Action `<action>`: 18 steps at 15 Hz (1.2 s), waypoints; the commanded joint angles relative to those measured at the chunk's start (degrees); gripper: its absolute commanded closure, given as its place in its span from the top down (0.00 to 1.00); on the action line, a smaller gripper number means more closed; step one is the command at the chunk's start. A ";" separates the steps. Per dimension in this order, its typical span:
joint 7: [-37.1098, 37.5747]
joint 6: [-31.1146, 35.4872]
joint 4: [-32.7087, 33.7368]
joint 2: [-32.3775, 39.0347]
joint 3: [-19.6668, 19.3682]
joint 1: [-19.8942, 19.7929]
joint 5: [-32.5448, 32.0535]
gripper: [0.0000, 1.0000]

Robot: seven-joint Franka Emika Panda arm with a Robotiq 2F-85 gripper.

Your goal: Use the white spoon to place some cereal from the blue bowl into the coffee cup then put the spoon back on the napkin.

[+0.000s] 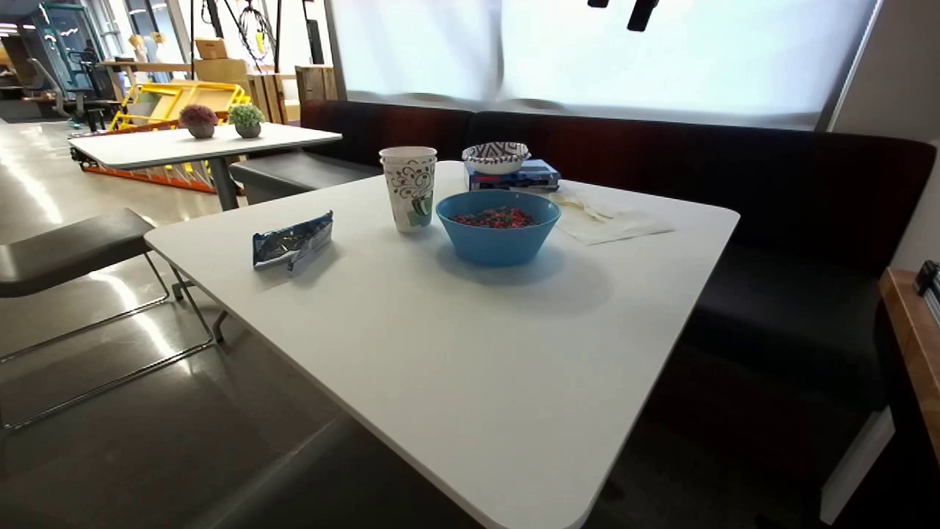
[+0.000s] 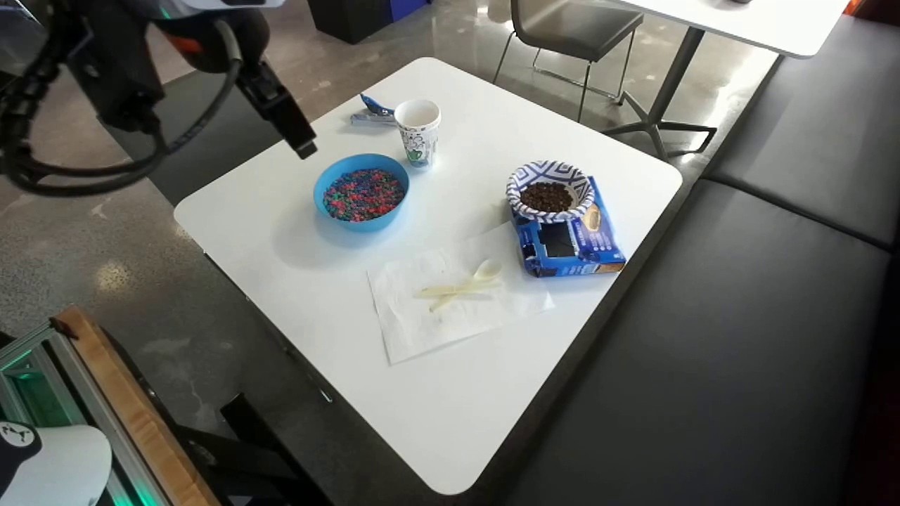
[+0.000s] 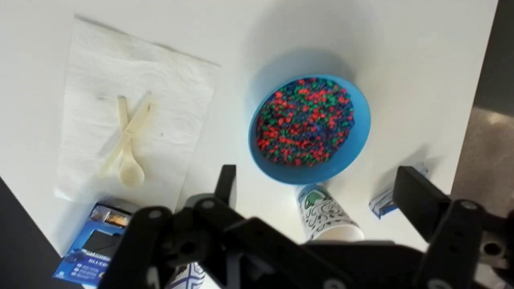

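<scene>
The white spoon (image 3: pixel 131 172) lies on the napkin (image 3: pixel 172 100), crossed by a pale knife. It is off-white and nothing holds it. Red, green and dark-blue cereal (image 3: pixel 305 124) fills much of the blue bowl (image 3: pixel 363 120). Close beside the bowl stands the coffee cup (image 2: pixel 420 137), upright, white with a dark swirl pattern; two rims show, stacked. Its inside is mostly hidden in the wrist view. My gripper (image 3: pixel 317 174) hangs above the table, wide open and holding nothing. In an exterior view only its fingertips (image 1: pixel 642 15) show at the top edge.
A patterned bowl (image 2: pixel 550 191) of dark brown pieces sits on a blue box (image 2: pixel 573 246), partly touching the napkin's side. A crumpled foil packet (image 1: pixel 292 242) lies near the cup. A black bench (image 2: pixel 703 337) runs along the table's side.
</scene>
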 commanded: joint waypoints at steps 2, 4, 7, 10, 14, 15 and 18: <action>-5.94 15.45 2.56 10.54 -3.14 -0.95 3.54 1.00; -10.40 20.75 3.69 14.33 -5.27 -0.20 7.75 1.00; -13.22 28.57 4.53 20.01 -5.68 -1.87 9.15 1.00; -8.38 32.11 4.91 25.56 -5.59 -5.05 2.85 1.00; 0.72 31.69 6.69 32.44 -5.27 -7.47 2.76 1.00; 0.12 31.53 7.51 34.04 -6.16 -6.44 6.11 1.00; -3.10 32.14 10.81 38.30 -1.90 -9.15 17.71 1.00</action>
